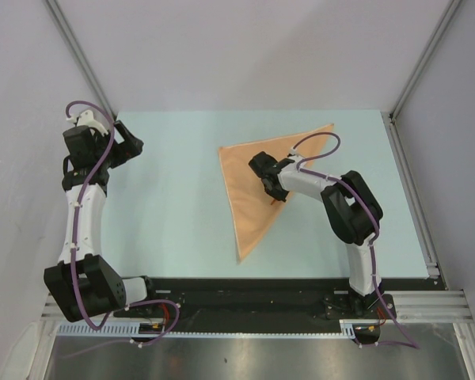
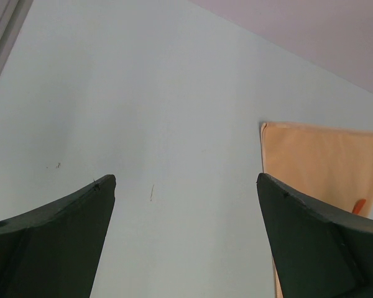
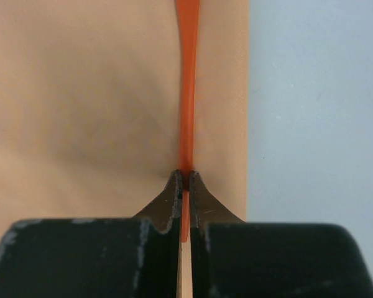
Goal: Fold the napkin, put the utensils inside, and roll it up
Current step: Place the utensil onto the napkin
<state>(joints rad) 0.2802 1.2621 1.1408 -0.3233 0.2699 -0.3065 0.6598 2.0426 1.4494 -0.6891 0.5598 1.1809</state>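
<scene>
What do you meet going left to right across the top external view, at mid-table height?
Open left gripper → folded napkin → metal rail along the right edge. The right gripper, shut on the utensil, overlaps the napkin, so both are left out of the order.

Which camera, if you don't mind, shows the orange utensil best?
The right wrist view: the utensil runs up mid-frame, pinched in the right gripper over the napkin. The top view shows a sliver; the left wrist view, an orange tip.
</scene>
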